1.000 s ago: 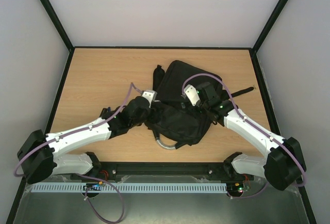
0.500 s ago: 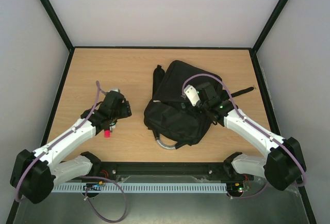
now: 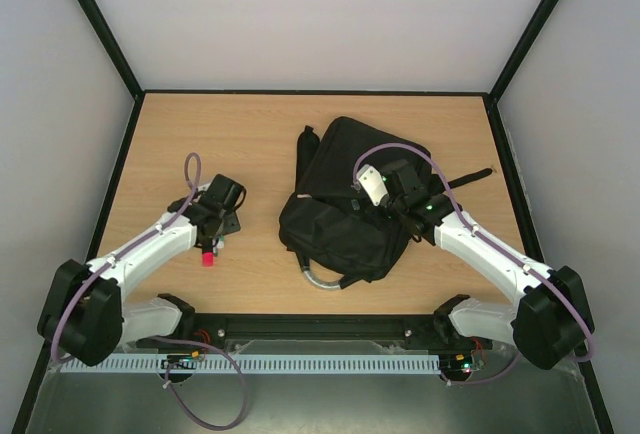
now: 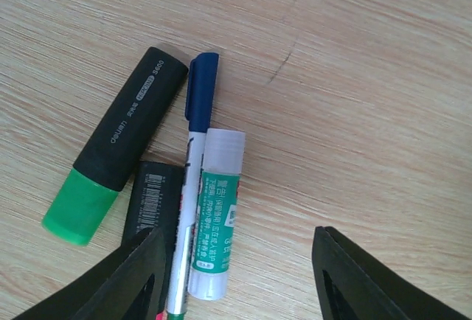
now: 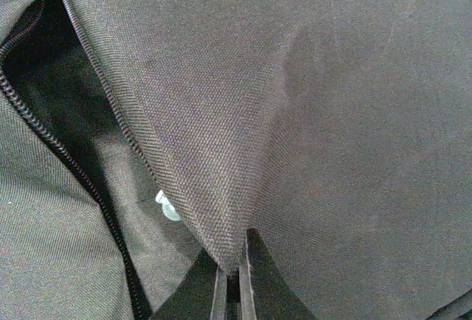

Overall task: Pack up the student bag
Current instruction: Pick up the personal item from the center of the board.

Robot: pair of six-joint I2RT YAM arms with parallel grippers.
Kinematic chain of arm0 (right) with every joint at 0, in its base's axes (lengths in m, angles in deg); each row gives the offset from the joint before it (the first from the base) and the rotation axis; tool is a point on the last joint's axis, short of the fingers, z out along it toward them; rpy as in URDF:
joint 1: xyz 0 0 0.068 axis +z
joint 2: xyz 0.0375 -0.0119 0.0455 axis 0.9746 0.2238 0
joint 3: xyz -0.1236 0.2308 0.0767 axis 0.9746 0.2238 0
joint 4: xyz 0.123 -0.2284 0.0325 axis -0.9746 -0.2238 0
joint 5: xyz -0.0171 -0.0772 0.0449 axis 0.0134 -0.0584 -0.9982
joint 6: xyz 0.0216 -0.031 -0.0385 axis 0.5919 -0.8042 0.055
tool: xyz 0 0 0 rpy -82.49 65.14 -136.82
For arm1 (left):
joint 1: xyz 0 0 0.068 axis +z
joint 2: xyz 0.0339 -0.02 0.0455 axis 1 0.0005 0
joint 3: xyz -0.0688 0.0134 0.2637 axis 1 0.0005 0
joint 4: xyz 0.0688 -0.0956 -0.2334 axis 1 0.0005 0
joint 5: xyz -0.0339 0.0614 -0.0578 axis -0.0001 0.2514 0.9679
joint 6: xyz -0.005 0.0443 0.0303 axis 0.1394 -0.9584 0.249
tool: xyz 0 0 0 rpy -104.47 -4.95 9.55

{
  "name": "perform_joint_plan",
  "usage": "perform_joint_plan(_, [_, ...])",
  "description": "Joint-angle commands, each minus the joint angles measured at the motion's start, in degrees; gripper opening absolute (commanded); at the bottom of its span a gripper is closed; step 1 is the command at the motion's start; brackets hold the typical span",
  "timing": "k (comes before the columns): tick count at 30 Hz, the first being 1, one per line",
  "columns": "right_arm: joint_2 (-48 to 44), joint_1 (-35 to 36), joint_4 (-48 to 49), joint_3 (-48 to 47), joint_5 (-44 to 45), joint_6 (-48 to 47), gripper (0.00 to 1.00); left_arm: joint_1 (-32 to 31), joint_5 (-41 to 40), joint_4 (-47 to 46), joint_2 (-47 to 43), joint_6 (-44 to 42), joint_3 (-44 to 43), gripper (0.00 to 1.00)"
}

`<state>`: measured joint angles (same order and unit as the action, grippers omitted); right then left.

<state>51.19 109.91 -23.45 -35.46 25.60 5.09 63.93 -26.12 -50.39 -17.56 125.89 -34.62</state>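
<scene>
"deli" and "s600" on black highlighter [image 4: 125, 139], barcode on black marker [image 4: 153, 202], glue stick [image 4: 215, 213] print illegible

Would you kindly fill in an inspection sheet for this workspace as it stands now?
Surface: light wooden tabletop, black-edged.
Job's things: large black fabric backpack lying right of centre, zip opening gaping.
Stationery to pack: green-capped black highlighter, blue-capped pen and white-and-green glue stick side by side on the left; black barcoded item only partly seen.
Grippers: left gripper open above the stationery, holding nothing; right gripper shut on a fold of backpack fabric.
Cables: purple cables in loose loops, one per side.
Surroundings: plain pale walls; black frame, slotted metal rail with wiring.
</scene>
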Motion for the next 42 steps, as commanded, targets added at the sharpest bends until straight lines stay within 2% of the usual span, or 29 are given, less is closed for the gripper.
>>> perform_joint_plan(1, [-1.8, -0.1, 1.0, 0.3, -1.7, -0.4, 0.01, 0.5, -2.5, 2.6, 1.2, 0.9, -1.5, 0.55])
perform_joint_plan(18, [-1.4, -0.1, 0.9, 0.5, -1.7, -0.7, 0.01, 2.4, 1.1, -2.2, 11.6, -3.0, -1.7, 0.48])
perform_joint_plan(23, [-1.3, -0.1, 1.0, 0.6, -1.5, -0.8, 0.01, 2.4, 2.7, -3.7, 12.8, -3.2, -1.2, 0.46])
perform_joint_plan(28, [-1.3, -0.1, 1.0, 0.7, -1.3, -0.9, 0.01, 2.4, 5.1, -5.0, 13.8, -4.2, -1.1, 0.40])
perform_joint_plan(36, [-1.3, -0.1, 0.9, 0.7, -1.3, -0.9, 0.01, 2.4, 6.8, -6.1, 14.9, -4.2, -0.7, 0.38])
perform_joint_plan(42, [-1.4, -0.1, 0.8, 0.7, -1.2, -0.9, 0.01, 2.4, 8.1, -6.7, 16.0, -4.2, -0.4, 0.31])
